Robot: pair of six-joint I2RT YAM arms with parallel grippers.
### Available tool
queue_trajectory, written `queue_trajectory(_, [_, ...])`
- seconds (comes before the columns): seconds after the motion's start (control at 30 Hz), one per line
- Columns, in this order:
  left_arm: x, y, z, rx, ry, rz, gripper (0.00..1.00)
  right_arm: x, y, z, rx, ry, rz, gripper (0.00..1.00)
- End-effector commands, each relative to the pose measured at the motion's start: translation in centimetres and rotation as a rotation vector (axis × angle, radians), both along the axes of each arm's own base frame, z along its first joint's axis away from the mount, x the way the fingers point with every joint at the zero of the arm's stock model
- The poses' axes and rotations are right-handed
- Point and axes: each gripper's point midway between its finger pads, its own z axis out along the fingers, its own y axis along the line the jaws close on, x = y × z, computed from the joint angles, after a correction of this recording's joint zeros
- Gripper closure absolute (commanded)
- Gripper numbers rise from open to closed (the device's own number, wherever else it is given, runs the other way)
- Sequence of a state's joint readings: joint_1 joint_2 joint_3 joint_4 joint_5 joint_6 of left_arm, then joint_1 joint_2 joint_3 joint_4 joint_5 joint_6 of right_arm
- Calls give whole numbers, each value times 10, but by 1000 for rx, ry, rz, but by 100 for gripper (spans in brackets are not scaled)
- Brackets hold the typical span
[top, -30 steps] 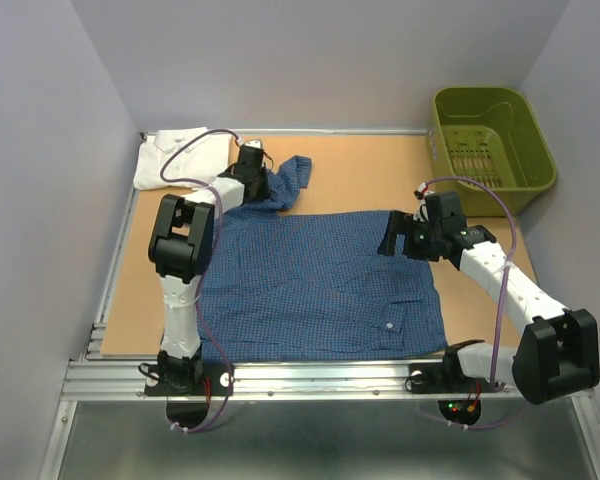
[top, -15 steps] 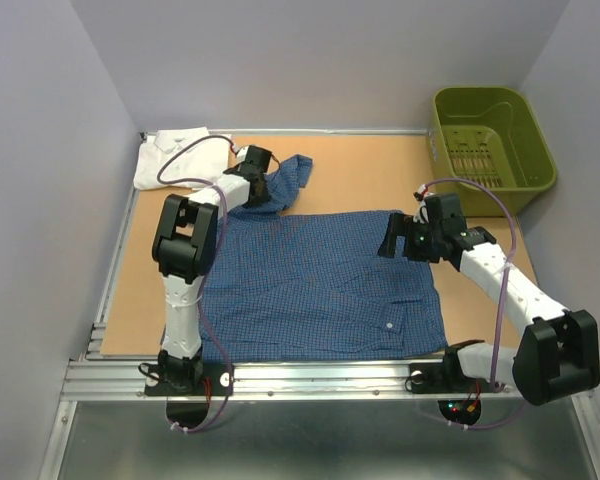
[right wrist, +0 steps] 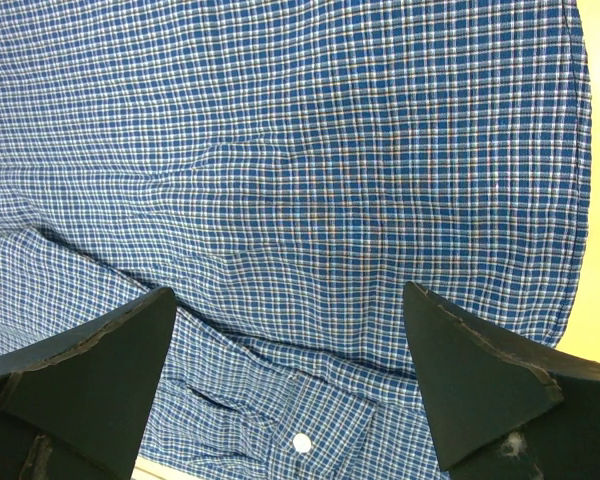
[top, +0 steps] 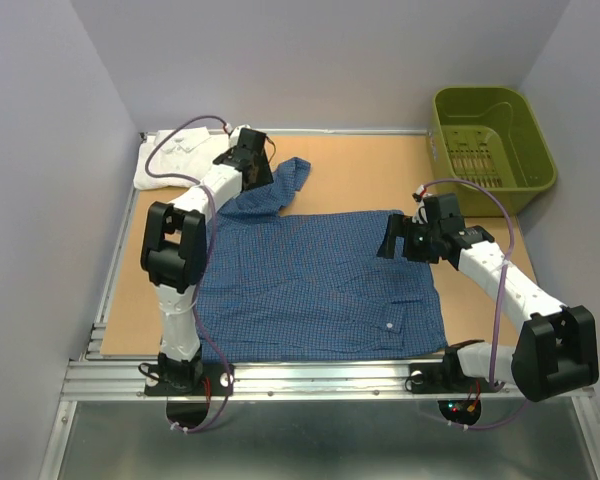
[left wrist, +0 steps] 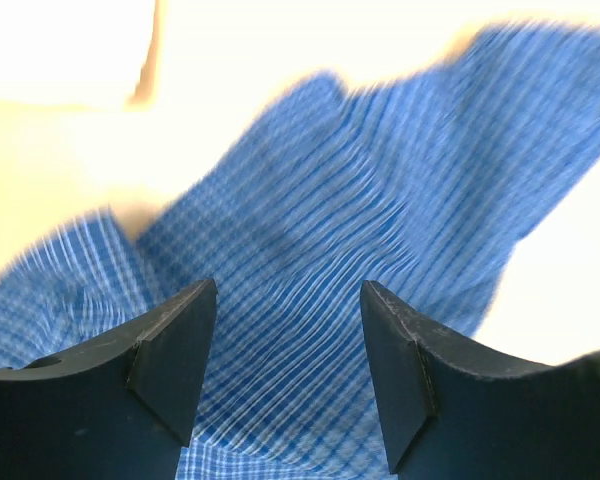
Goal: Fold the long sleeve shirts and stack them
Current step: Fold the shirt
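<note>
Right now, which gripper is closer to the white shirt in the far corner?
Left. The left gripper hangs over a sleeve of the blue shirt, just beside the white shirt. The right gripper is far off, over the blue shirt's right edge.

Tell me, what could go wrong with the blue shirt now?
1. The sleeve lies bunched up by the open left hand, so it could get folded in crooked.
2. The right hand is open above the edge of the blue shirt; a grab there might pinch extra layers.
</note>
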State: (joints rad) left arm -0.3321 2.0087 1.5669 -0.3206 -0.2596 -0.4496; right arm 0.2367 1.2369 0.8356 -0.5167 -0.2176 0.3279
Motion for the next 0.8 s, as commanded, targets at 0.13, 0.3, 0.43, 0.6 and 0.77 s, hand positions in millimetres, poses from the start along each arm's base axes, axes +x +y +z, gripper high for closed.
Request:
queue_trajectory(0.13, [63, -12, 50, -5, -154, -52, 27, 5, 5, 16, 19, -66, 21, 0])
queue_trajectory(0.3, [75, -12, 28, -5, -106, -4, 27, 3, 9, 18, 46, -57, 23, 0])
queue_trajectory(0.43, [77, -10, 7, -9, -50, 52, 27, 3, 9, 18, 42, -58, 22, 0])
queue_trajectory(0.6, [73, -8, -18, -13, -2, 99, 28, 1, 8, 15, 38, -54, 24, 0])
queue_trajectory(0.77, [67, -5, -42, -5, 51, 121, 39, 0, 7, 14, 34, -52, 23, 0])
